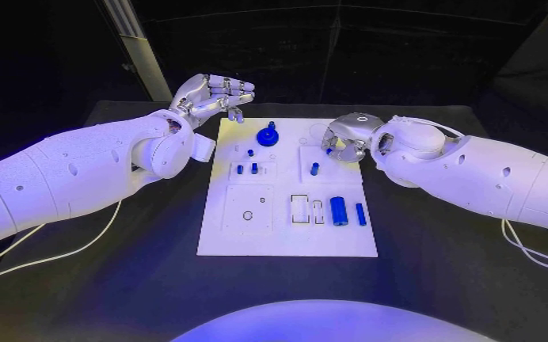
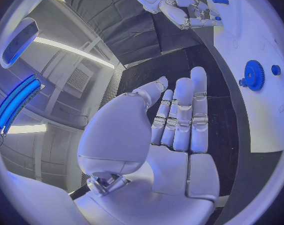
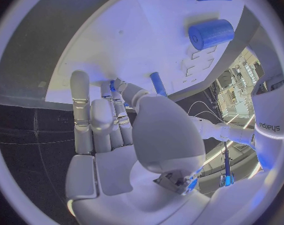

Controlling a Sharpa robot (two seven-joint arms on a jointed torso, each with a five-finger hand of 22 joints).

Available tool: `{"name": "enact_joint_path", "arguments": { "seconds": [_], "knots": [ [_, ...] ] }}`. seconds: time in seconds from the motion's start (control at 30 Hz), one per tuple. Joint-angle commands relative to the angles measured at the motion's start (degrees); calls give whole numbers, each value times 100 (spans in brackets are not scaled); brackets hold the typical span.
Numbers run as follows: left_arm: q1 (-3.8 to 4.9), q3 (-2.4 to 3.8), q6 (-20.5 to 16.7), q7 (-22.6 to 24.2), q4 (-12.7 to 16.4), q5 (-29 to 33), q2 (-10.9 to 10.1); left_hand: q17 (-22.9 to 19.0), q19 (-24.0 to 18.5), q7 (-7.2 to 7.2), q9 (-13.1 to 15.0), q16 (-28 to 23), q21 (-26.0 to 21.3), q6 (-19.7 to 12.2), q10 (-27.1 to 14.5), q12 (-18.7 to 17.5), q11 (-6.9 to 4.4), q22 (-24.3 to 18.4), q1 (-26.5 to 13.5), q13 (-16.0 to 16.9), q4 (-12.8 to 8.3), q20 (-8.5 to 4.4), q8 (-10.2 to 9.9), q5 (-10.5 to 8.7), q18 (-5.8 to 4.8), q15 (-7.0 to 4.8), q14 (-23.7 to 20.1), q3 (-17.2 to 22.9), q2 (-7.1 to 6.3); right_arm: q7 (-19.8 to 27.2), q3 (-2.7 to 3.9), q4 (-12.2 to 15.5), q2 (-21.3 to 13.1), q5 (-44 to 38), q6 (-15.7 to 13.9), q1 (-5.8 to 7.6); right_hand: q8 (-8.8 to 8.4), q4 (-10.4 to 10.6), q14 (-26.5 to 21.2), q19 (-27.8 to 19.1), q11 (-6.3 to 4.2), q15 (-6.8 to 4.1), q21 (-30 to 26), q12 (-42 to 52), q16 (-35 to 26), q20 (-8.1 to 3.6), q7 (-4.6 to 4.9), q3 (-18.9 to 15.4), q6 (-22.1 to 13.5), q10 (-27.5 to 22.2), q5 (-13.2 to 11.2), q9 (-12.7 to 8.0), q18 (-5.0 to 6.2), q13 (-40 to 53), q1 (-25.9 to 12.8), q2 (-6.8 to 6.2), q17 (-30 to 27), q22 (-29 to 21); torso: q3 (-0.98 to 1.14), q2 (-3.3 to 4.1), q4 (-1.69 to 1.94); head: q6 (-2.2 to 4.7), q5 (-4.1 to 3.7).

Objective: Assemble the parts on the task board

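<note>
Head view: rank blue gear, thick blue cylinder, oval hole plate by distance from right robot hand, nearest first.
From the right robot hand:
1. Blue gear, far end of the task board, beside the hand.
2. Thick blue cylinder, near right part.
3. Oval hole plate, near left part.

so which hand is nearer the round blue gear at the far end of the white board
Left, narrowly. The left hand hangs off the white board's far left corner, beside the round blue gear. The right hand is over the board's right side, slightly farther off.

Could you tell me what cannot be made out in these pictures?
- Head view: whether the right hand holds a part; its fingers hide it.
- Right wrist view: what the fingers touch on the task board; too small.
</note>
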Motion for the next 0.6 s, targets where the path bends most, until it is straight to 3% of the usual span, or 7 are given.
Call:
{"name": "enact_joint_path", "arguments": {
  "seconds": [0.03, 0.33, 0.6],
  "knots": [
    [7, 1, 69, 0, 5, 18, -5, -5, -47, -3, 3, -20, -22, 39, -35, 20, 2, -6, 17, -9, -17, 3, 28, 0, 54, 17, -42, 30, 18, -94, -45, -8, 23, -149, 323, -52, -9, -8, 72, -34, -1, 15, 1, -43, -13, 0, 29, 36, 31, -43, -31, 3, 11, -14, -12, -48, -8, -6, 2, 2, 1, -7, -2],
    [7, 1, 61, -17, 8, 18, -6, -8, -47, -2, 2, -20, -22, 36, -41, 24, 3, -6, 26, -10, -26, 2, 30, -1, 54, 17, -43, 34, 15, -198, -45, -9, 43, -246, 346, -52, 21, -13, 90, -1, -28, -4, 57, -16, 50, -5, 3, 123, 119, 39, -29, 19, 2, 3, 33, 0, 69, 81, 1, 0, -1, -26, -9],
    [7, 1, 58, -27, 12, 18, -8, -8, -47, -2, 2, -20, -22, 36, -41, 24, 3, -6, 26, -10, -26, 2, 30, -1, 54, 17, -43, 34, 15, -310, -45, 20, 56, -423, 77, -54, 134, -61, 196, 286, -142, -93, 466, 121, 370, -74, -99, 275, 440, 385, -43, 80, -91, 45, 140, 113, 447, 718, 3, -1, 0, -63, -35]
  ]
}}
